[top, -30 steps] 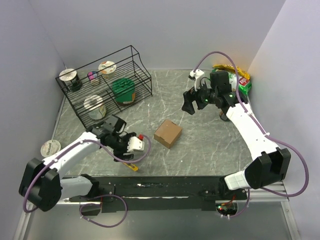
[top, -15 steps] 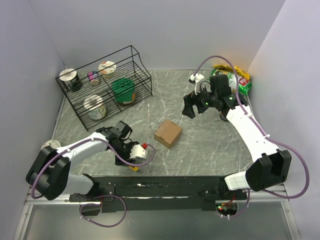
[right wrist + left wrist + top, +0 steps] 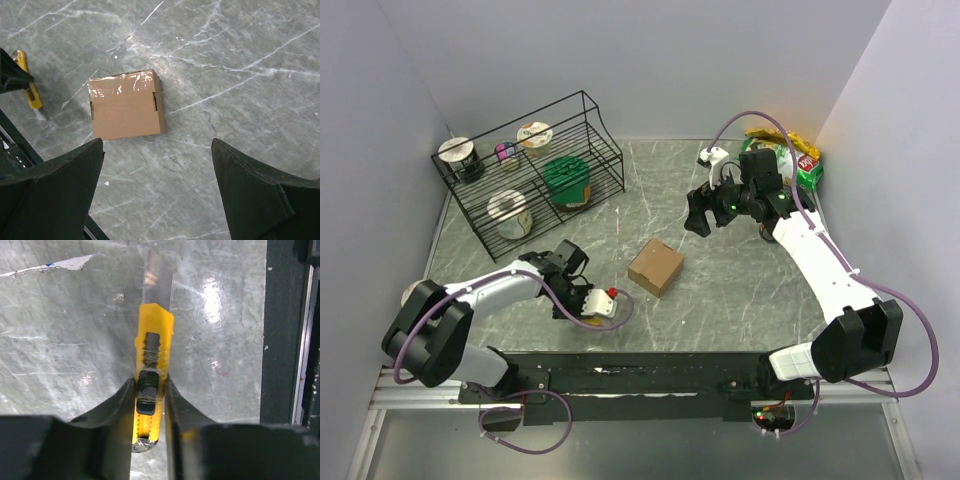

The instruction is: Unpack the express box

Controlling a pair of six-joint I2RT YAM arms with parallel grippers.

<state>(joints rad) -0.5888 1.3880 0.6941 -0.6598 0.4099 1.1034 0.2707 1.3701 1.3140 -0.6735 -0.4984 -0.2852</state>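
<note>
The express box [image 3: 656, 267] is a small brown carton, taped shut, lying flat mid-table; the right wrist view shows it too [image 3: 126, 111]. A yellow utility knife [image 3: 152, 365] with its blade out lies on the table near the front edge. My left gripper [image 3: 149, 390] points down over it, and both fingers [image 3: 122, 400] press the sides of its handle. From above, the left gripper [image 3: 575, 303] hides most of the knife. My right gripper [image 3: 705, 215] hovers open behind and to the right of the box, with nothing between its fingertips [image 3: 157, 145]. The knife [image 3: 30, 92] also shows at that view's left edge.
A black wire rack [image 3: 535, 170] holding several cups stands at the back left. A green snack bag [image 3: 800, 160] lies in the back right corner. One cup [image 3: 418, 293] sits at the left table edge. A black rail [image 3: 650, 365] runs along the near edge.
My left gripper has swung in over the knife near the front edge and closed its fingers onto the handle. The right arm has barely shifted. The box has not moved.
</note>
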